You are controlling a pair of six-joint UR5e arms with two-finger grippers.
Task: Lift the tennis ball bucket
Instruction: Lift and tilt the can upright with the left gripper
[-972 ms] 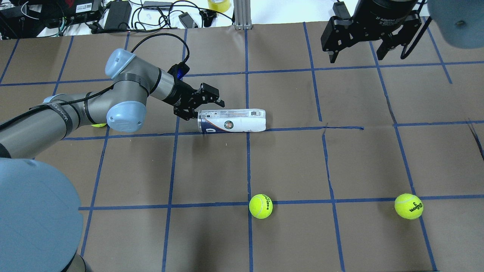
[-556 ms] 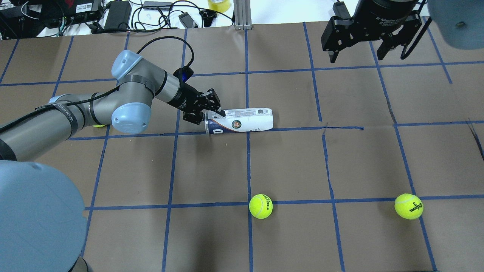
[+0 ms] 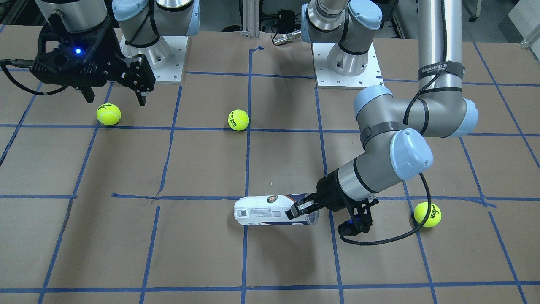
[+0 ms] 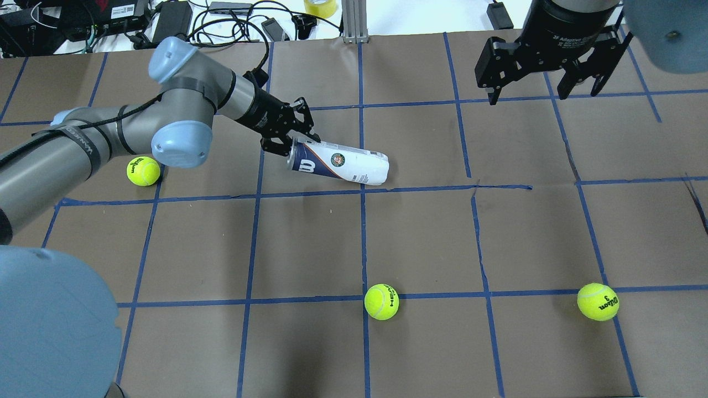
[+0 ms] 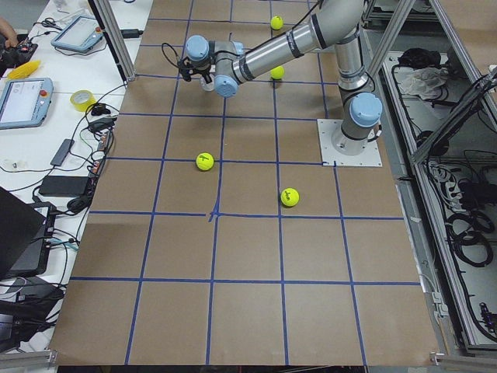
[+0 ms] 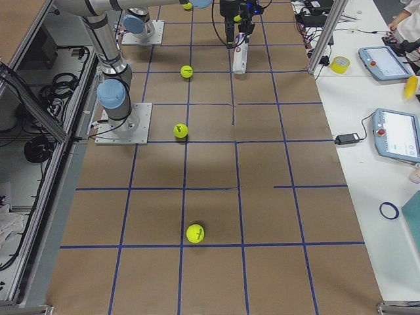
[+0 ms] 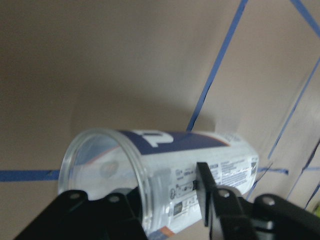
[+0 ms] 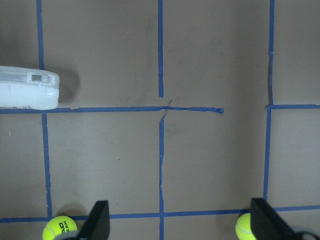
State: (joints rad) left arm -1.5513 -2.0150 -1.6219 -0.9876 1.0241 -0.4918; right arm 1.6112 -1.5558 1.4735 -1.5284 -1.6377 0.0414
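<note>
The tennis ball bucket (image 4: 345, 165) is a clear can with a white and navy label. It lies tilted on the brown table, open end toward my left gripper; it also shows in the front view (image 3: 265, 210). My left gripper (image 4: 296, 145) is shut on the rim of the open end, which is raised a little. The closed end seems to rest on the table. In the left wrist view the bucket (image 7: 185, 160) has its wall pinched between the fingers (image 7: 205, 197). My right gripper (image 4: 528, 95) hangs open and empty above the far right of the table.
Five tennis balls lie loose: one by the left arm (image 4: 143, 171), one at the near middle (image 4: 381, 302), one at the near right (image 4: 598, 302), and one farther out on each side. Cables and electronics (image 4: 166, 22) lie beyond the table's far edge. Blue tape lines grid the table (image 4: 498, 237).
My left gripper closed on the bucket's rim and lifted the open end up and away; the bucket swung from level to tilted. The right gripper shifted slightly.
</note>
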